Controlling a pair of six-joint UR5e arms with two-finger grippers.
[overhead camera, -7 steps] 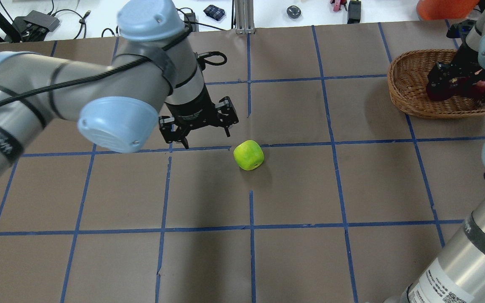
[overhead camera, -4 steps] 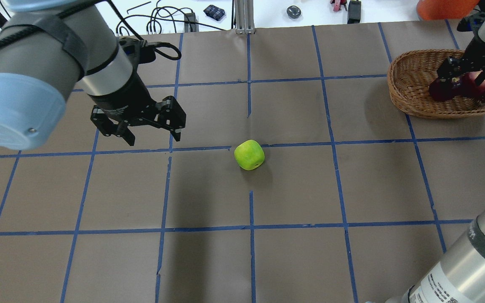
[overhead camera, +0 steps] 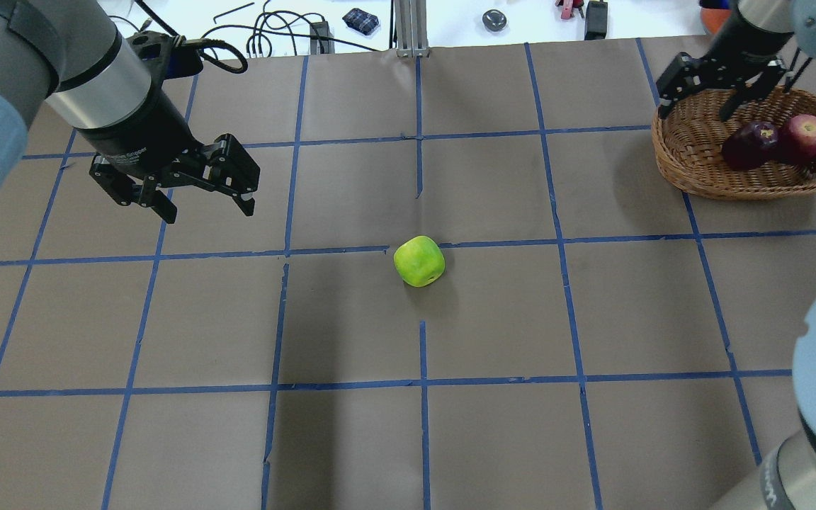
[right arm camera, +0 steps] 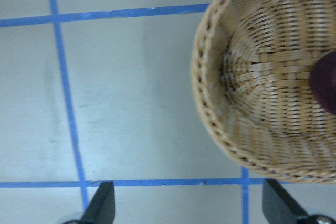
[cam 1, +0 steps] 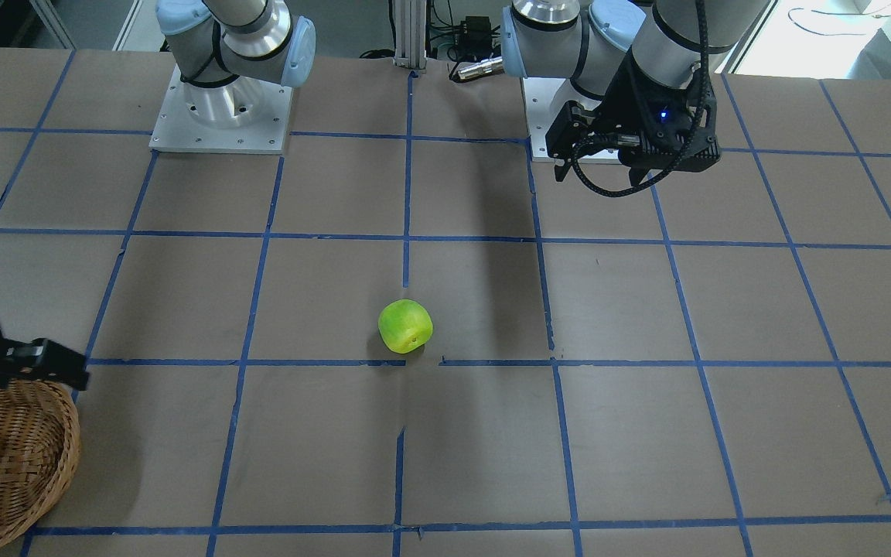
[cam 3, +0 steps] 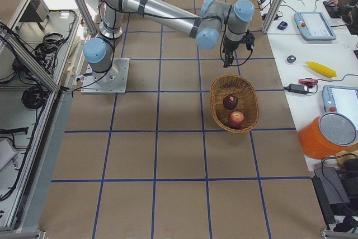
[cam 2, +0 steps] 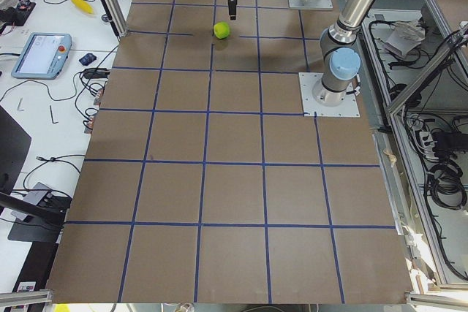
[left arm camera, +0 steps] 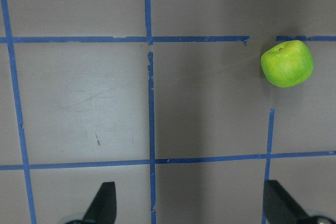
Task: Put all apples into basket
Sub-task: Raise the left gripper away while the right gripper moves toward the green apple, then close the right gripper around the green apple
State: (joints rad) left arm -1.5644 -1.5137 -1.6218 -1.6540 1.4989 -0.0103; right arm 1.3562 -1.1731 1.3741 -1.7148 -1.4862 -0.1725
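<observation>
The lime green apple lies alone near the table's middle; it also shows in the front view and the left wrist view. The wicker basket stands at the far right. In it the maroon apple and the red apple lie side by side, also seen from the right. My left gripper is open and empty, well left of the green apple. My right gripper is open and empty, raised over the basket's far-left rim.
Blue tape lines grid the brown table cover. An aluminium post, cables and small items sit along the far edge. An orange container, a banana and tablets lie on the white bench beyond the basket.
My right gripper has let go of the maroon apple in the basket and risen out of it toward the far rim. My left gripper has moved left, away from the green apple.
</observation>
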